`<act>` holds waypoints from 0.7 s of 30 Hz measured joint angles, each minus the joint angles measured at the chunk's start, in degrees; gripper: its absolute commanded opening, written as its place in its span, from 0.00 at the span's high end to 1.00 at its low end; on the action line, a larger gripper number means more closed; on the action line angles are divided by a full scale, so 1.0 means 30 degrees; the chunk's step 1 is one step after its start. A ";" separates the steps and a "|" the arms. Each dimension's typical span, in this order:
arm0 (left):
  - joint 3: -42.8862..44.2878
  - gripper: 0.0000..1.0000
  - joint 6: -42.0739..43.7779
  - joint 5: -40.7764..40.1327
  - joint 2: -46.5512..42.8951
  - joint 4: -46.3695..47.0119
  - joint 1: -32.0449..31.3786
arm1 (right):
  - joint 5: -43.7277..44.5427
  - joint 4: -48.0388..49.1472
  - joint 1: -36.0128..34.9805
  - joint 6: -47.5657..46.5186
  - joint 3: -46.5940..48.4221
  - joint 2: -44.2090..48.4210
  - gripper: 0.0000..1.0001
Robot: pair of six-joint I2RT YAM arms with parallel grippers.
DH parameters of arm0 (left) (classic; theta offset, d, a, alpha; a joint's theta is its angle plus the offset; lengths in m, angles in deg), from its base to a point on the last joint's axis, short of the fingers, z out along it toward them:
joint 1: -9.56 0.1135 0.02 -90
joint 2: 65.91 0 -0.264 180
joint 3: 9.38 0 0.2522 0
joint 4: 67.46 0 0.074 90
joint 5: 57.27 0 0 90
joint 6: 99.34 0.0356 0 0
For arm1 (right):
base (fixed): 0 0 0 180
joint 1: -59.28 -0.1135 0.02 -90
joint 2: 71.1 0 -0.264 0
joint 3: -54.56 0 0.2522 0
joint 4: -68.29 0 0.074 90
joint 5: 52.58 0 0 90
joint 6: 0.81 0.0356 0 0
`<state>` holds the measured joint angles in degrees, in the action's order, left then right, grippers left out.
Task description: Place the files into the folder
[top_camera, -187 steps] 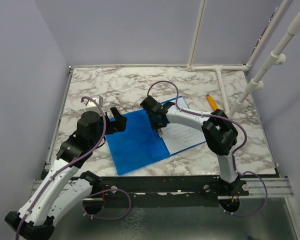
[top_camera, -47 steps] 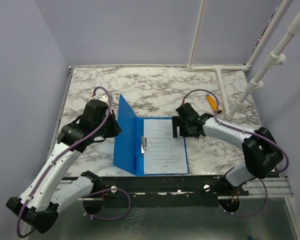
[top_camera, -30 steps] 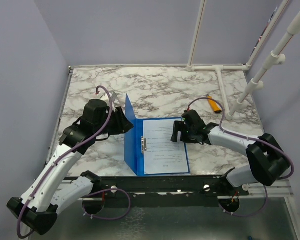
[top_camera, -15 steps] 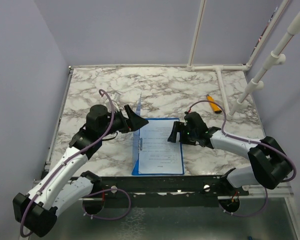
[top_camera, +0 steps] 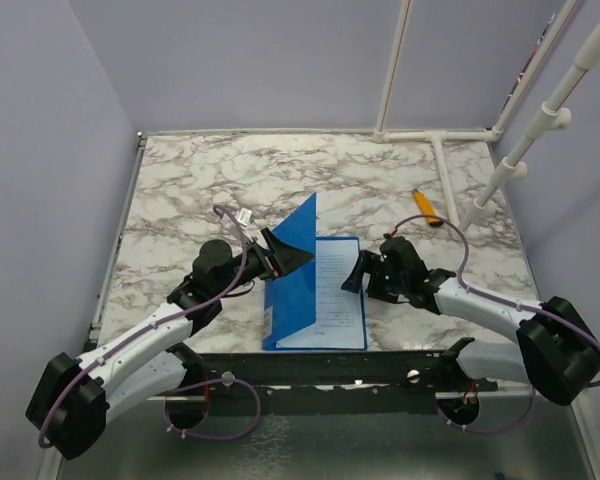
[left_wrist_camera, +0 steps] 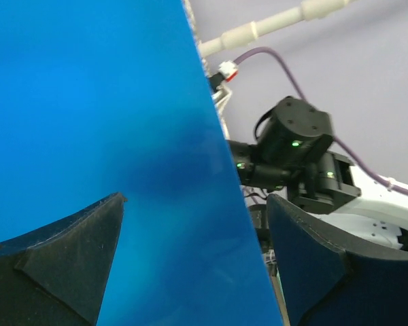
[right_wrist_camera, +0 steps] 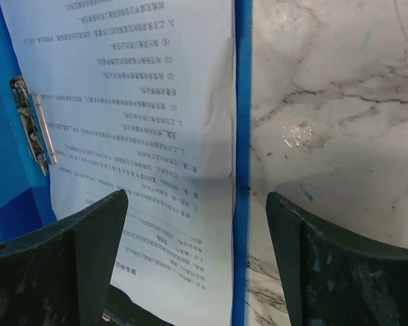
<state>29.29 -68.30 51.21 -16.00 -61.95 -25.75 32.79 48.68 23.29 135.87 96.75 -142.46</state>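
The blue folder (top_camera: pixel 292 285) lies near the table's front edge. Its cover stands tilted, leaning right over the files (top_camera: pixel 340 285), white printed sheets on the folder's lower half. My left gripper (top_camera: pixel 288 255) is open right behind the cover. In the left wrist view the cover's blue outer face (left_wrist_camera: pixel 95 136) fills the space ahead of that gripper (left_wrist_camera: pixel 194 265). My right gripper (top_camera: pixel 358 272) hovers open over the sheets' right side. The right wrist view shows the files (right_wrist_camera: pixel 136 122), the folder's blue rim (right_wrist_camera: pixel 243 136) and its metal clip (right_wrist_camera: pixel 30 125) above the gripper (right_wrist_camera: pixel 197 265).
An orange pen (top_camera: pixel 425 207) lies on the marble table (top_camera: pixel 210 180) at the back right. White pipes run along the back edge (top_camera: pixel 280 131) and stand at the right (top_camera: pixel 500 180). A black rail (top_camera: pixel 330 365) borders the table's front.
My left gripper has moved right and lower behind the cover. The cover has swung from upright to leaning right over the files. My right gripper has slid slightly right.
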 measured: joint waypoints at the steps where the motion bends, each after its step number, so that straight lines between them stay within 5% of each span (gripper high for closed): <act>1: -0.0240 0.13 -0.0109 -0.0306 0.0474 0.0423 -0.0408 | 0.0117 -0.0102 0.0000 0.0175 -0.0189 0.0321 0.12; 21: -0.0393 0.14 0.0022 -0.4998 1.0652 0.2965 -0.4065 | 0.6557 -0.8983 0.0000 0.2404 -0.0022 1.0163 0.13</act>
<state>28.11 -68.23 36.21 15.95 -53.06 -37.95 52.46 21.74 23.29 143.08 96.68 -111.97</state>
